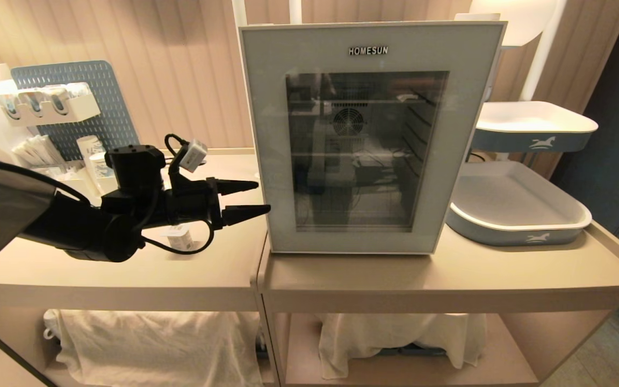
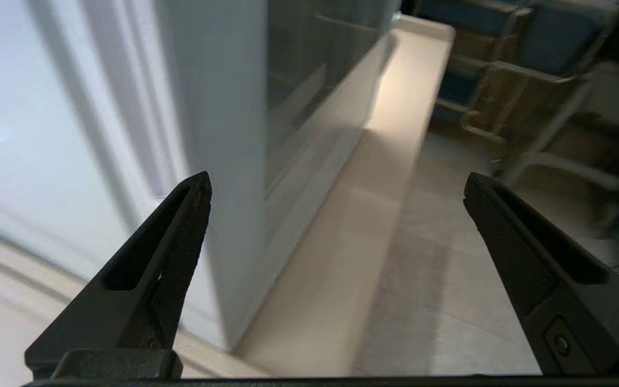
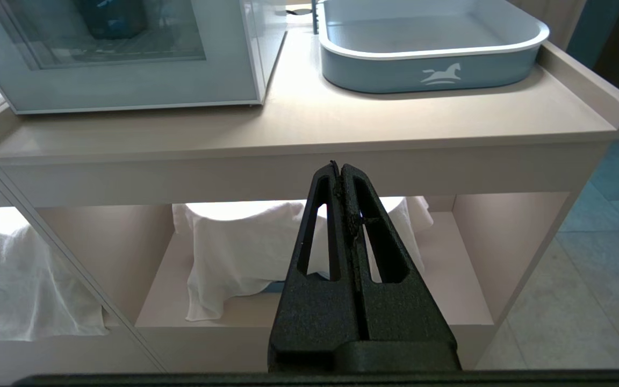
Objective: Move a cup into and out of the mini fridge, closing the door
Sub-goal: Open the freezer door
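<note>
Standing on the desk (image 1: 342, 279), the mini fridge (image 1: 495, 70) faces the robot in the head view with the door (image 1: 266, 134) flush against its body, "HOMESUN" across the top and wire shelves and a rear fan showing through the dark glass. No cup shows inside it. The left gripper (image 1: 250, 200) hangs level just beside the door's left edge, jaws spread wide, one fingertip almost at the frame though I cannot tell whether it touches. A small white labelled pot (image 1: 176, 237) sits on the desk under the arm (possibly the cup, but too hidden to be sure). Two blue-grey trays (image 1: 519, 228) stand to the fridge's right.

From the left wrist, the door's edge (image 2: 218, 161) runs between the spread fingers (image 2: 180, 252), with the white side wall (image 2: 46, 134) on one side and glass (image 2: 315, 64) on the other.

From the right wrist, the right gripper (image 3: 341, 166) is parked below the desk front, jaws pressed together on nothing, the fridge's lower corner (image 3: 127, 80) above it.

The door looks stiff, smooth and handle-less, probably held by a seal; I would hook its free left edge on the frame, not the breakable glass, and pull gently so the light-looking box does not slide.
</note>
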